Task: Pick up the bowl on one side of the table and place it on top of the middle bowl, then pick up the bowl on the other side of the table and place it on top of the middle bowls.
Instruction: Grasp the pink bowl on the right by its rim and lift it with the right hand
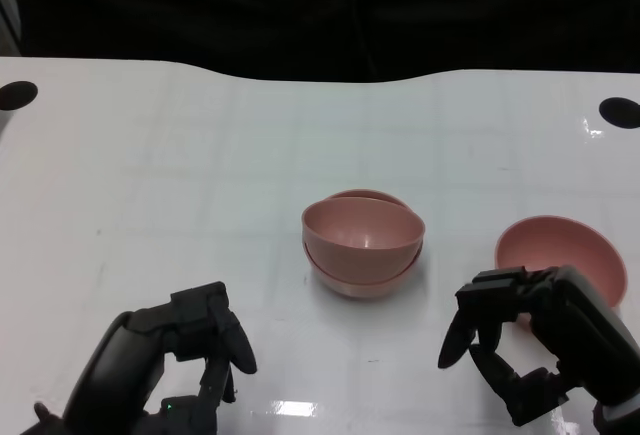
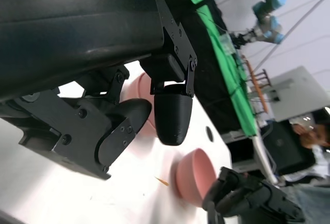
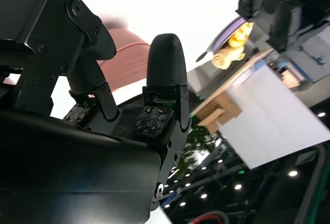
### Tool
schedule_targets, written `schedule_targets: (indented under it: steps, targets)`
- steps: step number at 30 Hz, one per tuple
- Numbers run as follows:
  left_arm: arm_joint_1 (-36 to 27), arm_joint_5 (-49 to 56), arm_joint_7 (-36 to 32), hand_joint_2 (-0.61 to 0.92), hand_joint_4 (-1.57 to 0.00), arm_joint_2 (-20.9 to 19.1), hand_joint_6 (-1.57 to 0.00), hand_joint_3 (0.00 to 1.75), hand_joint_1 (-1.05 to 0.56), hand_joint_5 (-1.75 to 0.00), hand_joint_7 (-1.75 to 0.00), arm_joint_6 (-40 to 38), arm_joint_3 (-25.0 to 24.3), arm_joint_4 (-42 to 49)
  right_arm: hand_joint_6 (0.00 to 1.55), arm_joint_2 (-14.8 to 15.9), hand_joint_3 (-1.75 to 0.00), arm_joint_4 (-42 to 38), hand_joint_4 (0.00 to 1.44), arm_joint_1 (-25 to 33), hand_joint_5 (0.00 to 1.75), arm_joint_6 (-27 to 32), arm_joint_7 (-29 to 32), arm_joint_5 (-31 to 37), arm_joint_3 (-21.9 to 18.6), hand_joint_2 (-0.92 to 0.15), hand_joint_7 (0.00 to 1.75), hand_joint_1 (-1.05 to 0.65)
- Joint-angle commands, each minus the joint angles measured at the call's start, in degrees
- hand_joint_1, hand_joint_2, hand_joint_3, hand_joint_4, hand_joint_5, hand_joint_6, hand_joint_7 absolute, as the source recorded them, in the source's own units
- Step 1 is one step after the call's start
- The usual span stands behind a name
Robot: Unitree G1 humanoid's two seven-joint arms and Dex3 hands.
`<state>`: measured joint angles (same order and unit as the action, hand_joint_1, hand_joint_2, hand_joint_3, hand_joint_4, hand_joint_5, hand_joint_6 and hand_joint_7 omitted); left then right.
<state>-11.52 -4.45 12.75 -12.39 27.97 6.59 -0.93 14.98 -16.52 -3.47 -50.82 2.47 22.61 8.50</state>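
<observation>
In the head view, two pink bowls sit nested as a stack (image 1: 362,245) at the table's middle, the upper one slightly tilted. A third pink bowl (image 1: 560,252) stands to the right, its near side hidden by my right hand (image 1: 530,350). That hand hovers just in front of the bowl with fingers apart, holding nothing. My left hand (image 1: 185,355) is low at the near left, empty, fingers loosely bent. The left wrist view shows the stack (image 2: 136,87) behind my fingers, the side bowl (image 2: 193,175) and the right hand (image 2: 247,198). The right wrist view shows the bowl (image 3: 124,62) just beyond the fingertips.
The white table (image 1: 200,175) has a round black hole at each far corner (image 1: 18,95) (image 1: 618,112). Its far edge curves against a dark background. A person (image 2: 309,136) sits well beyond the table in the left wrist view.
</observation>
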Motion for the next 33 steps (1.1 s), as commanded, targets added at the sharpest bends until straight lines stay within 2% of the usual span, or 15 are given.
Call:
schedule_targets:
  steps: [1, 3, 6, 7, 9, 10, 14, 18, 22, 24, 28, 33]
  targets:
    - [0.7, -0.6, 2.0, 0.31, -0.88, -0.4, -0.8, 1.6, -0.04, -1.75, -1.62, 2.0, -1.1, 1.9, 0.84, 0.4, -1.41, 2.1, 0.85, 0.2, 1.3, 2.1, -0.3, -1.9, -1.3, -0.1, 0.93, 0.13]
    - [1.0, -0.5, 2.7, 0.31, -0.88, -0.4, -0.8, 1.6, -0.04, -1.75, -1.62, 2.7, -1.3, 2.7, 0.76, 1.0, -1.33, 5.6, 0.77, 1.5, 1.25, 5.9, -1.7, -2.0, -1.6, -0.15, 0.87, 0.06]
    - [1.1, -0.2, 3.3, 0.32, -0.89, -0.5, -0.81, 1.58, -0.05, -1.75, -1.6, 3.2, -1.6, 3.5, 0.62, 1.3, -1.1, 11.3, 0.6, 3.5, 1.15, 12.0, -3.5, -2.2, -2.5, -0.26, 0.77, -0.02]
    - [1.2, -0.1, 3.4, 0.32, -0.89, -0.4, -0.81, 1.57, -0.05, -1.75, -1.59, 3.2, -1.7, 3.7, 0.54, 1.3, -0.9, 13.4, 0.51, 4.2, 1.09, 14.2, -3.9, -1.9, -2.8, -0.36, 0.76, -0.07]
    - [1.2, 0.0, 3.6, 0.32, -0.89, -0.3, -0.81, 1.56, -0.05, -1.75, -1.58, 3.5, -1.9, 3.9, 0.46, 1.2, -0.69, 17.2, 0.44, 5.4, 1.06, 18.4, -3.9, -0.2, -3.6, -0.47, 0.74, -0.13]
    - [1.2, 0.0, 3.6, 0.32, -0.89, -0.2, -0.81, 1.56, -0.06, -1.75, -1.58, 3.6, -2.0, 4.0, 0.41, 1.1, -0.48, 18.7, 0.39, 5.8, 1.03, 20.1, -3.7, 0.7, -3.9, -0.57, 0.7, -0.21]
    - [0.9, 0.8, 3.3, 0.33, -0.88, 0.0, -0.81, 1.55, -0.06, -1.75, -1.57, 2.8, -2.0, 3.2, 0.33, 1.0, -0.11, 26.1, 0.33, 7.3, 0.93, 30.6, -3.6, 8.0, -5.3, -0.76, 0.53, -0.36]
    - [0.8, 1.2, 3.3, 0.34, -0.87, 0.2, -0.81, 1.55, -0.05, -1.75, -1.56, 2.6, -2.1, 3.0, 0.25, 2.1, -0.01, 34.3, 0.22, 8.4, 0.73, 43.1, -8.1, 17.6, -4.9, -0.8, 0.34, -0.45]
    - [0.8, 1.4, 3.3, 0.34, -0.87, 0.3, -0.8, 1.54, -0.04, -1.75, -1.55, 2.5, -2.1, 3.0, 0.29, 3.5, 0.0, 39.9, 0.23, 8.8, 0.58, 50.8, -13.5, 26.2, -3.4, -0.79, 0.21, -0.53]
    - [0.8, 1.3, 3.3, 0.34, -0.86, 0.4, -0.8, 1.54, -0.04, -1.75, -1.55, 2.4, -2.1, 3.0, 0.31, 4.1, 0.0, 42.8, 0.25, 8.7, 0.52, 55.2, -18.4, 30.8, -2.4, -0.8, 0.16, -0.55]
    - [0.9, 2.0, 3.1, 0.35, -0.87, 0.6, -0.8, 1.54, -0.05, -1.75, -1.55, 2.4, -2.0, 2.7, 0.39, 4.8, 0.0, 44.7, 0.35, 8.0, 0.35, 59.7, -24.1, 36.3, -1.0, -0.8, 0.06, -0.56]
    - [1.3, 3.0, 2.8, 0.34, -0.87, 1.0, -0.8, 1.54, -0.06, -1.75, -1.56, 2.5, -2.0, 2.9, 0.41, 5.2, 0.0, 43.2, 0.4, 6.2, 0.28, 61.9, -27.2, 39.4, 0.5, -0.8, 0.04, -0.57]
